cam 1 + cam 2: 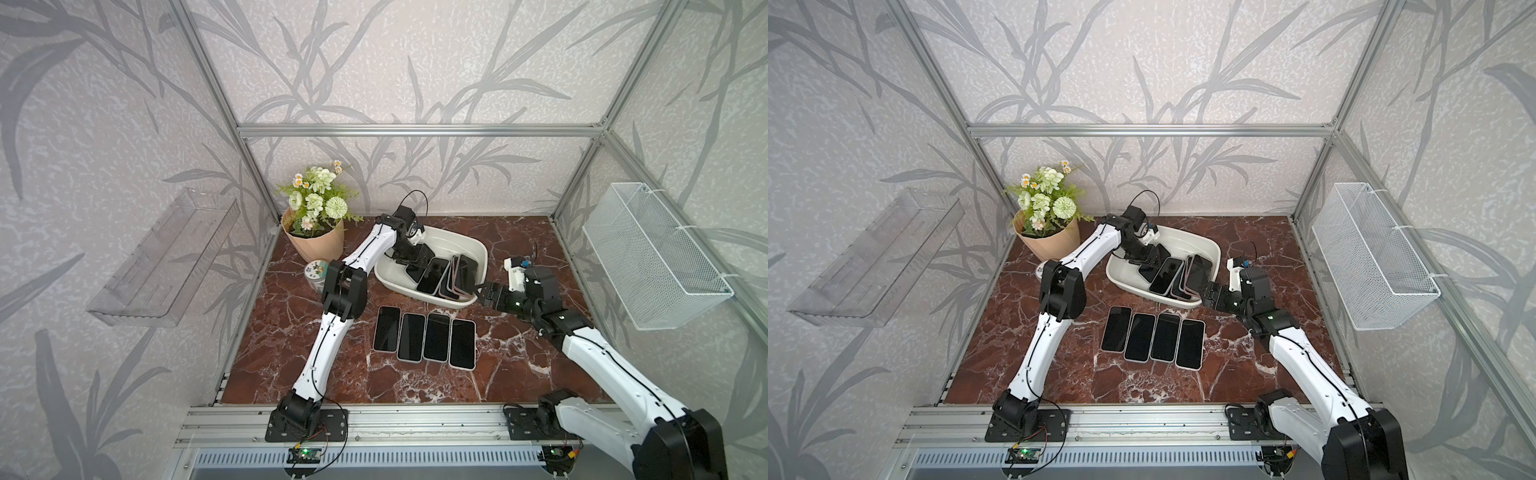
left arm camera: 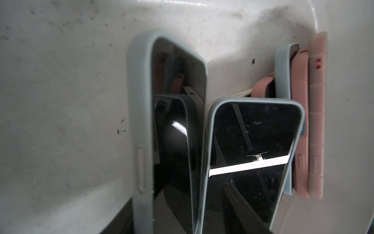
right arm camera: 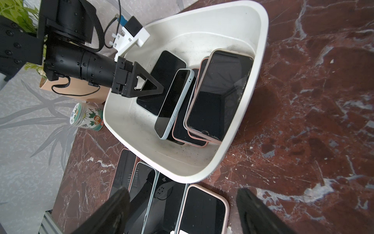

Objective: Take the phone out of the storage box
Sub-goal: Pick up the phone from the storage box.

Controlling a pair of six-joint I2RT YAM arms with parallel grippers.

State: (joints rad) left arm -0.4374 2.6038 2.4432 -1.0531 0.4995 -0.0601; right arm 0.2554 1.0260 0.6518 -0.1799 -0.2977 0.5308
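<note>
Left tool (image 3: 159, 89) is seen reaching into the storage box (image 1: 451, 240) from its 10 o'clock side, with one finger laid against a phone (image 3: 174, 101) in a pale blue case, tilted on its long edge. The jaws are not yet pinched on it, as they are still closing. The box is set on the worktop (image 1: 519, 365) toward 12 o'clock, and more phones are leaned in a stack (image 3: 218, 95) at its 3 o'clock end. Four phones (image 1: 424, 337) are laid in a row at the box's 6 o'clock. The right tool (image 1: 478, 292) is held spread just outside the rim at 4 o'clock, gripping nothing. The grasping step is judged to be in hand. A firm pinch across the phone's thickness is called for next. A straight lift clear of the rim should follow, so that leaning neighbours are not dragged along.
</note>
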